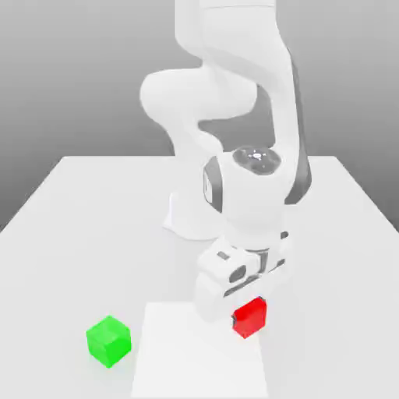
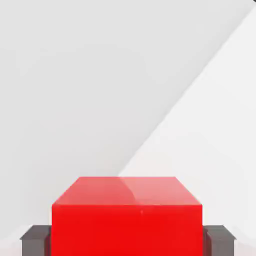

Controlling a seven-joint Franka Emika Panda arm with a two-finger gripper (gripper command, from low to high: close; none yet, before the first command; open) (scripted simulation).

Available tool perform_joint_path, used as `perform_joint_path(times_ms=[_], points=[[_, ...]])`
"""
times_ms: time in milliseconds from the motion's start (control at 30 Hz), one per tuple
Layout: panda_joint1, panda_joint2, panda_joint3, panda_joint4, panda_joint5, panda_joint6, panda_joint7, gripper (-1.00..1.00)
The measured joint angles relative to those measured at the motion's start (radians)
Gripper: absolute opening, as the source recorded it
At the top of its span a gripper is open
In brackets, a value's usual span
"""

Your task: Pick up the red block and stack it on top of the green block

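Hand view: red block (image 2: 127, 215) seated squarely between dark fingertips (image 2: 35, 240), one pad against each side, so clamped on it rather than merely straddling. Exterior view: gripper (image 1: 248, 305) low over the white table (image 1: 93, 203), red block (image 1: 251, 317) beneath the wrist, whether lifted or resting hard to tell. Green block (image 1: 108, 340) well apart toward the exterior view's left, uncovered, presumably awaiting the stack. Centred grip likely chosen to keep faces level for placing.

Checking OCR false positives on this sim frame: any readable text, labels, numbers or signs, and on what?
None: no readable text in either view.
Red block: plain faces, no marking.
Green block: plain faces, no marking.
Arm: white and grey shells, no logo or number.
Table: bare white, no sign.
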Motion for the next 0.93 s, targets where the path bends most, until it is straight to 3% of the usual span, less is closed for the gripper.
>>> perform_joint_path(times_ms=[100,367,600,633,767,800,933], points=[[-0.002,-0.004,0.001,-0.001,-0.002,-0.004,0.001,-1.00],[0.010,-0.238,-0.030,-0.014,0.005,-0.224,-0.014,-1.00],[-0.362,-0.222,-0.229,0.146,0.008,-0.369,-0.104,-1.00],[-0.428,-0.202,-0.221,0.159,0.020,-0.362,-0.118,-1.00],[-0.401,-0.076,-0.164,0.176,0.079,-0.255,-0.167,-1.00],[-0.407,-0.042,-0.154,0.178,0.091,-0.223,-0.176,1.00],[-0.407,-0.042,-0.154,0.178,0.091,-0.223,-0.176,1.00]])
